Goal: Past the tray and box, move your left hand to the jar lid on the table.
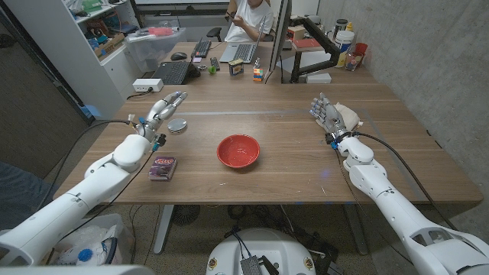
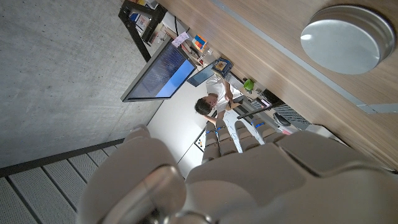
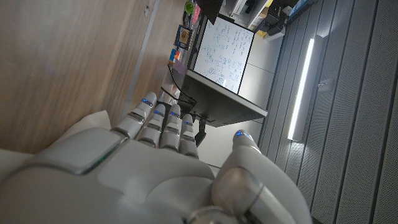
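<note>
Reaching over the wooden surface (image 1: pixel 306 153), the left hand (image 1: pixel 163 108) is hovering just beside the jar lid (image 1: pixel 177 126), which is lying flat, slightly to the bowl side of the fingers (image 1: pixel 176 98). These are stretching out apart, gripping nothing. They are not touching the lid. The right hand (image 1: pixel 327 116), likewise holding nothing, is sitting far beyond the red bowl (image 1: pixel 238 150).

Left hand (image 1: pixel 162 109) reaching forward with fingers extended and apart, right hand (image 1: pixel 329 116) upright, fingers straight, both holding nothing
</note>
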You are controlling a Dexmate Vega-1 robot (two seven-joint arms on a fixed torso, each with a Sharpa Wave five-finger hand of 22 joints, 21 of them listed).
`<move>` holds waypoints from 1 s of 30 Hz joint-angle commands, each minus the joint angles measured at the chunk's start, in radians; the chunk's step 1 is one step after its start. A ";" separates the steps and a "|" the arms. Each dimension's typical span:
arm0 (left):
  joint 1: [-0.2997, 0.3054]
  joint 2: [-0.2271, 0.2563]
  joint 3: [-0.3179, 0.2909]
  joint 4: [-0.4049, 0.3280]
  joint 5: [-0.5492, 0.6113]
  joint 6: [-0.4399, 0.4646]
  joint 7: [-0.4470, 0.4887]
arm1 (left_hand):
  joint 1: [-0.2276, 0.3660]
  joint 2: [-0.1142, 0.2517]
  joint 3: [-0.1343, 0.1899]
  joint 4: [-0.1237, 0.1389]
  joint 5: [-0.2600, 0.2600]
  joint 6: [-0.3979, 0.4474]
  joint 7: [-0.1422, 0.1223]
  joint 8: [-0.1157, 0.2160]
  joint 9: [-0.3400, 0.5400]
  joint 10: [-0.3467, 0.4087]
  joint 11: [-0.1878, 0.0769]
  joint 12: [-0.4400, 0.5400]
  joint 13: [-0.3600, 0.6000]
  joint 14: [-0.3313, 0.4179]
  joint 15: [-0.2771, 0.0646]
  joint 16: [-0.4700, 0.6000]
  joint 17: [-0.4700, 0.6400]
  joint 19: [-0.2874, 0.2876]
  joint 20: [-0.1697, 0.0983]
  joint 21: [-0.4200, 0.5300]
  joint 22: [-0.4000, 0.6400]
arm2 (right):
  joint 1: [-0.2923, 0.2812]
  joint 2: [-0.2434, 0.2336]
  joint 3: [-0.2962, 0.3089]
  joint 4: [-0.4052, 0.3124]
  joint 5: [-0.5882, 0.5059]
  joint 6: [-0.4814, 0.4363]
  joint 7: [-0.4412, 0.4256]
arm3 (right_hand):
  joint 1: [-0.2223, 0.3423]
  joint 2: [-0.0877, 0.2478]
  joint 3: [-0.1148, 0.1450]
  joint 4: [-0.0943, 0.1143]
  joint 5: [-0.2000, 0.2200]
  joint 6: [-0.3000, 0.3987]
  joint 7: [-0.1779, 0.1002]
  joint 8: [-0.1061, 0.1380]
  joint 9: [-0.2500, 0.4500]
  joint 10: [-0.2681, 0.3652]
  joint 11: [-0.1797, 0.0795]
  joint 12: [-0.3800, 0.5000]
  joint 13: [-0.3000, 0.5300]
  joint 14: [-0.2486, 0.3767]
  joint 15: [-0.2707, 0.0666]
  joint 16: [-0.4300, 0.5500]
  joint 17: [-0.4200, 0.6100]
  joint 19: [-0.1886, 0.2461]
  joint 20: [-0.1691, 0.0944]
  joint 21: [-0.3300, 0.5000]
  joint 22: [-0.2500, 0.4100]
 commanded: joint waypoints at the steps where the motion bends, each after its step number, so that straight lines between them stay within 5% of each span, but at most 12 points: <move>1: -0.008 0.015 -0.003 -0.007 0.022 0.048 0.022 | 0.012 0.001 0.001 -0.005 0.008 0.015 -0.002 0.006 0.002 0.004 -0.005 0.004 0.003 0.008 -0.026 0.005 0.003 0.005 0.006 -0.004 0.004 | 0.007 0.003 0.000 0.011 -0.001 0.010 0.004 | 0.000 0.003 -0.003 0.002 0.005 0.005 -0.004 0.006 0.005 0.006 -0.002 0.000 0.005 0.011 0.002 0.003 0.006 0.008 0.000 -0.001 0.001; 30: -0.005 0.038 -0.020 -0.011 0.015 0.100 0.039 | 0.022 0.003 -0.003 -0.009 0.012 0.020 -0.003 0.004 0.002 0.006 -0.008 0.000 0.004 0.011 -0.028 0.003 0.004 0.008 0.009 -0.015 0.005 | 0.015 0.011 -0.006 0.030 -0.006 0.047 0.000 | -0.001 0.001 -0.006 0.000 0.005 0.017 -0.010 0.010 0.005 0.020 -0.002 0.002 0.005 0.024 -0.008 0.005 0.005 0.020 -0.002 -0.002 0.002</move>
